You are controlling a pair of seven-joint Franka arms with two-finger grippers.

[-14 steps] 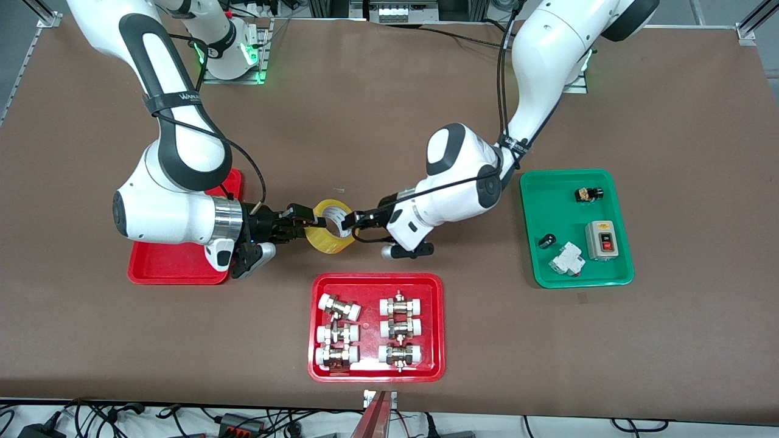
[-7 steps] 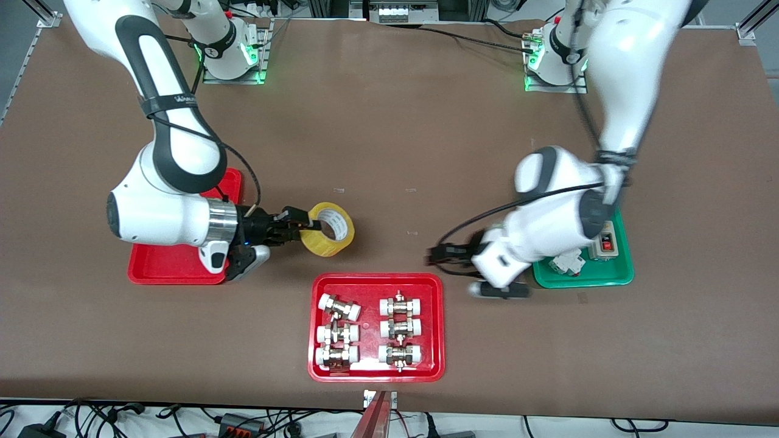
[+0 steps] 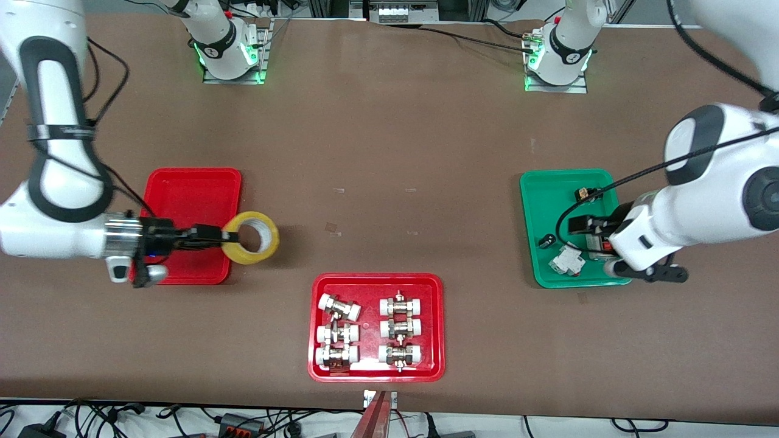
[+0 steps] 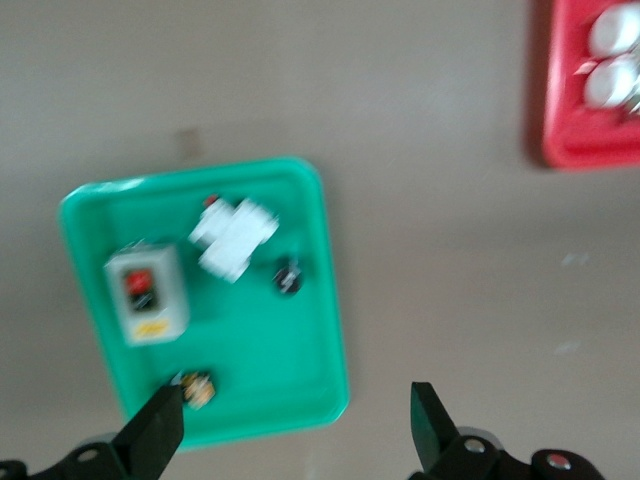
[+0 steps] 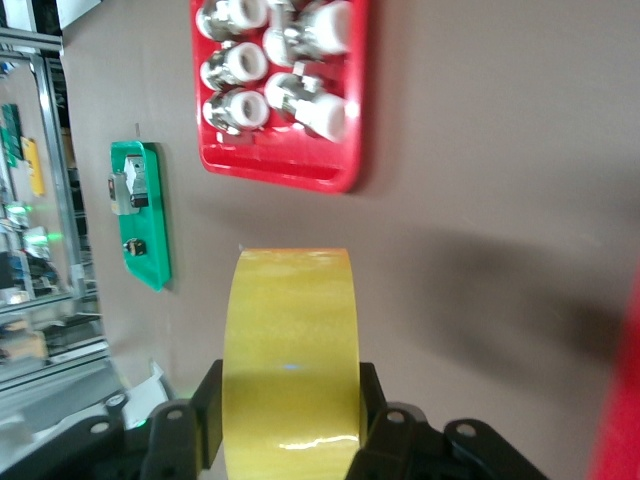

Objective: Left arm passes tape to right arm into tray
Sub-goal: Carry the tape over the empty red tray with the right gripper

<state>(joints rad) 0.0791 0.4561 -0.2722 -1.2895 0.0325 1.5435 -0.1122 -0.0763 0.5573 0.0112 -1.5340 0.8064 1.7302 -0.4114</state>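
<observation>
The tape (image 3: 246, 255), a yellow ring, hangs in the air over the edge of the plain red tray (image 3: 195, 194) that faces the middle of the table. My right gripper (image 3: 230, 236) is shut on its band. In the right wrist view the tape (image 5: 290, 330) fills the space between the two black fingers (image 5: 205, 400) of the right gripper (image 5: 288, 400). My left gripper (image 3: 575, 225) stands open and holds nothing. It hovers over the green tray (image 3: 548, 182), and the left wrist view shows its spread tips of the left gripper (image 4: 295, 420) above that tray's corner.
A red tray (image 3: 316, 365) with several white-capped metal fittings (image 3: 398, 328) lies nearer the front camera, mid-table. The green tray (image 4: 300, 300) holds a grey switch box (image 4: 145, 295), a white part (image 4: 232, 235) and small dark pieces. Bare table lies between the trays.
The left gripper let go of the tape, opened and drew back to over the green tray. The right arm carried the tape toward the plain red tray.
</observation>
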